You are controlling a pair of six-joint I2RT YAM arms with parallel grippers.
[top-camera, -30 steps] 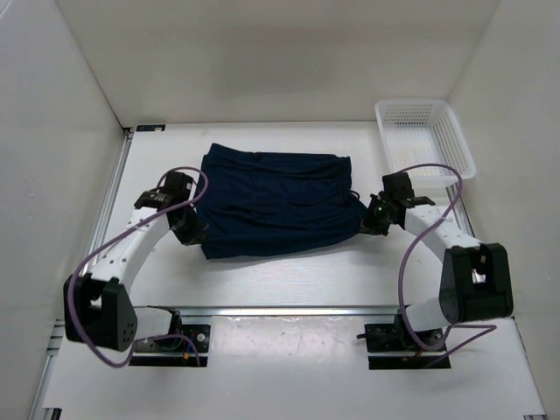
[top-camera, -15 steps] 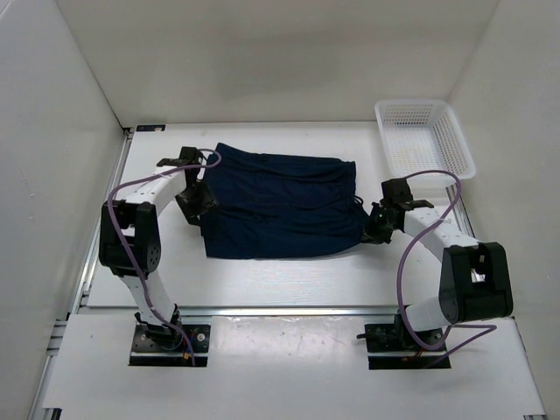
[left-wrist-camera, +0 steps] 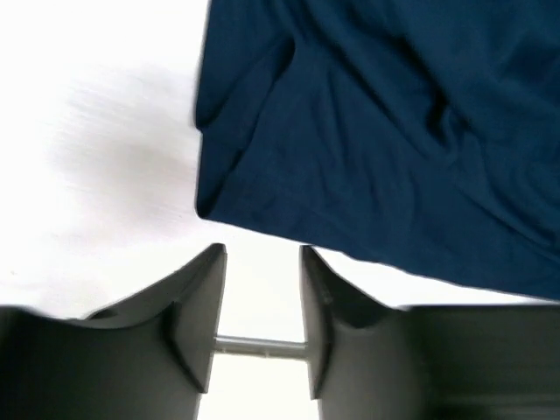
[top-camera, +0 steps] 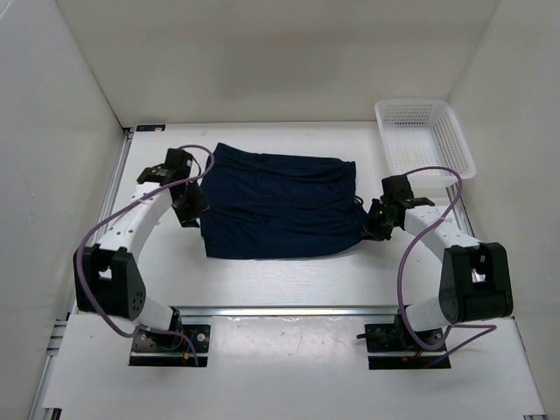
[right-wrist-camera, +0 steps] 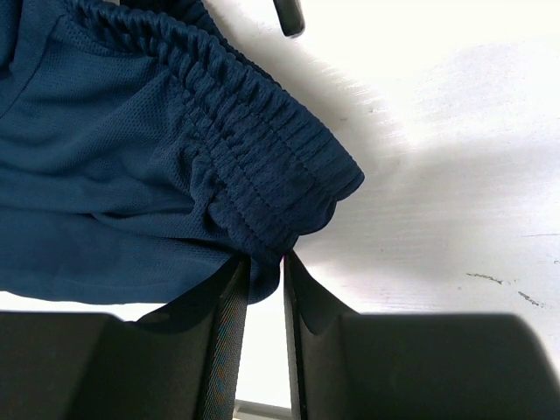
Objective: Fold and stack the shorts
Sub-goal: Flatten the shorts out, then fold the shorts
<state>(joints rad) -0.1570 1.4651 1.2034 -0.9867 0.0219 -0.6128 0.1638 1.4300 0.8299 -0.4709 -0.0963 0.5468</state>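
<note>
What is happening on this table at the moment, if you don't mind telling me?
Two robot arms are working on a pair of dark navy shorts lying across the middle of the white table. The right gripper is pinched on the fabric just below the gathered waistband at the shorts' right end. The left gripper is open and holds nothing, with its fingers just off the garment's left edge. A white basket sits at the far right corner, apart from the shorts.

One pair of shorts (top-camera: 280, 206), one basket (top-camera: 460, 140), two arms (top-camera: 131, 223) (top-camera: 437, 229).
</note>
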